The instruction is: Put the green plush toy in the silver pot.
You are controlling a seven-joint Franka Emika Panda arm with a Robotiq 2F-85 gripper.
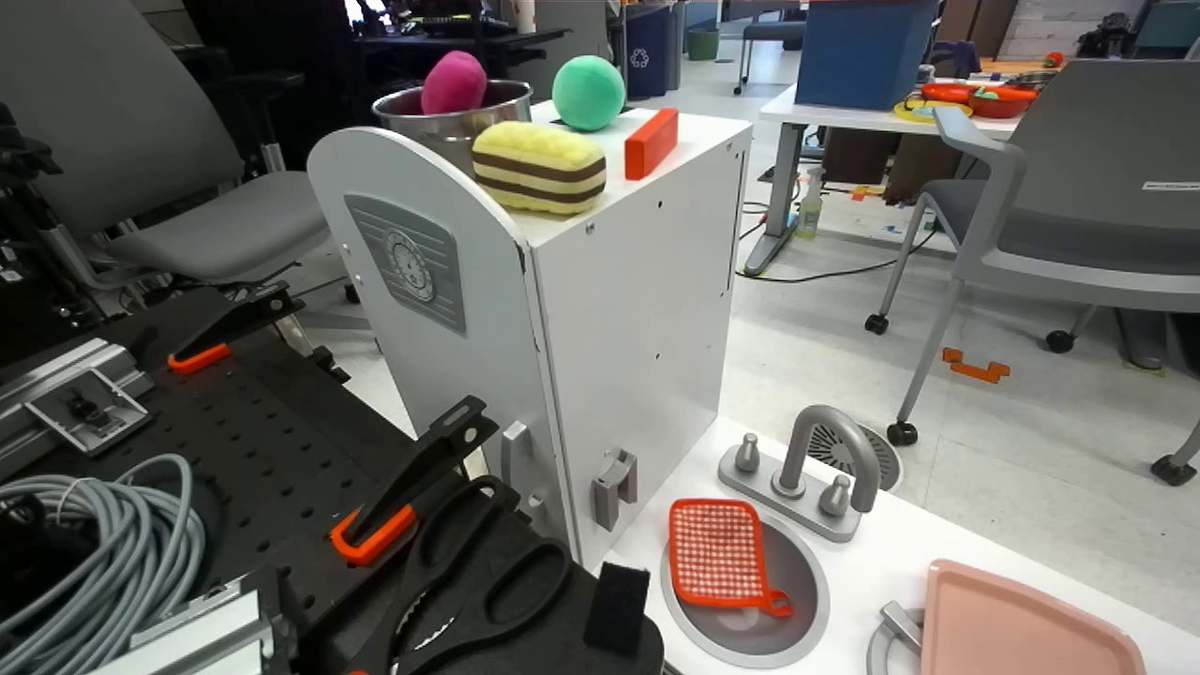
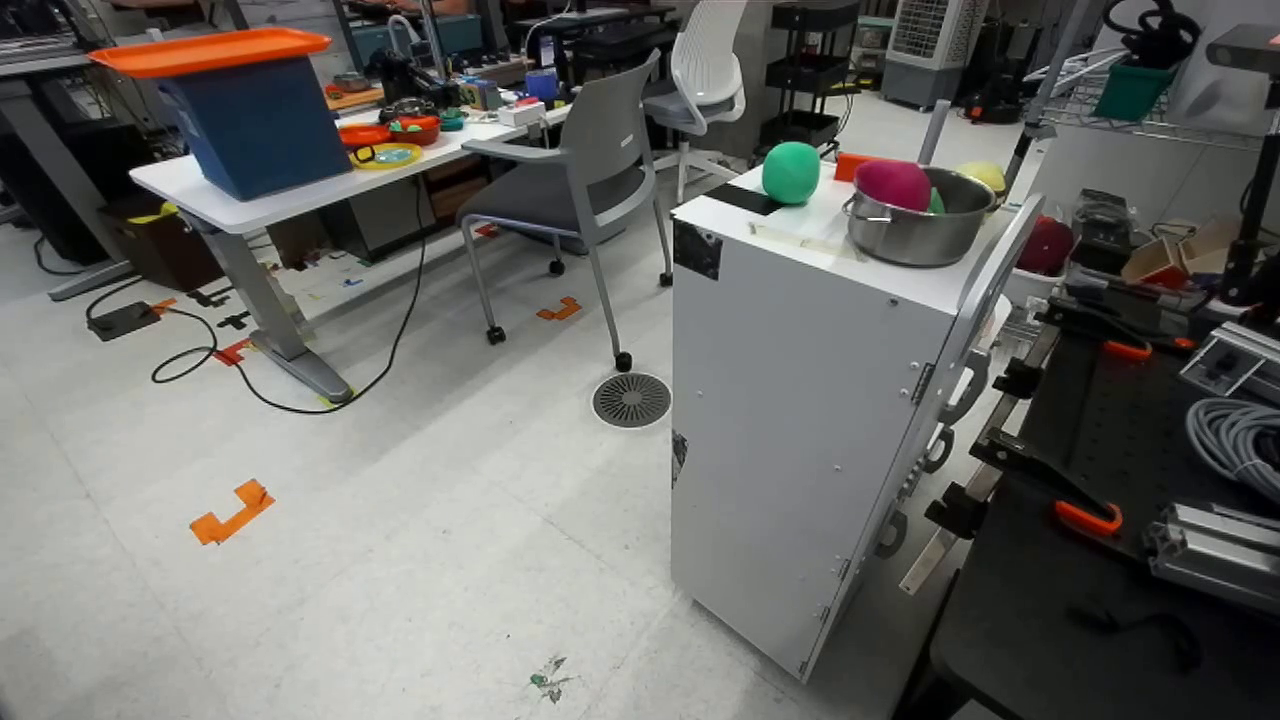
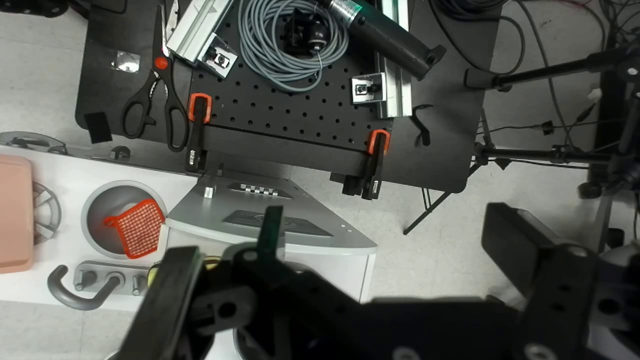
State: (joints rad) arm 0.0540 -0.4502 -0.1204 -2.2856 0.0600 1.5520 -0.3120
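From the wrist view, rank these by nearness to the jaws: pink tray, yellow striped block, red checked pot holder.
1. Yellow striped block: slivers show past one of the jaws.
2. Red checked pot holder: across the sink, picture-left.
3. Pink tray: at the picture's left edge.

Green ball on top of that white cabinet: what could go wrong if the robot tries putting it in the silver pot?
The green ball is round and rests on top of the white cabinet, so a nudge might roll it off. The silver pot already holds the pink ball, which sticks up out of it, so the green one might tumble back out. The striped yellow block and orange block share that top, so a clumsy reach could knock one down.
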